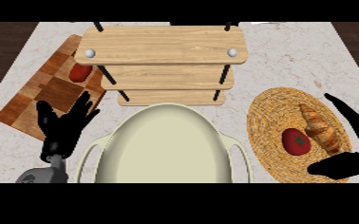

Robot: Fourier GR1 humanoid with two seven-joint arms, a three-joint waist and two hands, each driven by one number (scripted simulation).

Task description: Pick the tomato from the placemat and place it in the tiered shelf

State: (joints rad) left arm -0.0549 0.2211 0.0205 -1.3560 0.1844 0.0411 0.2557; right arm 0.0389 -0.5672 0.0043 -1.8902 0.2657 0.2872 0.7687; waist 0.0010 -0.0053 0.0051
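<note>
Head view looks steeply down on the counter, where the tomato (297, 141) lies on the round woven placemat (270, 118) at the right, just beside a croissant (321, 128) and apart from it by a narrow gap. Around them the right hand (338, 163) is spread wide, one dark finger reaching over the far side of the mat and the rest showing at the near edge, nothing held between. Near the lower left edge the left hand (63, 123) rests open, fingers up, over the corner of a checkered cutting board (49, 90) that carries a red item (80, 72). Behind a large cream pot (165, 144) stands the wooden tiered shelf (167, 45), well apart from the tomato. As I judge it, the tomato is light, smooth and rounded, so it may roll or slip; its skin is soft enough to bruise. Its widest part looks the best place to hold, thumb and fingers on opposite sides, approaching from the side away from the croissant.
</note>
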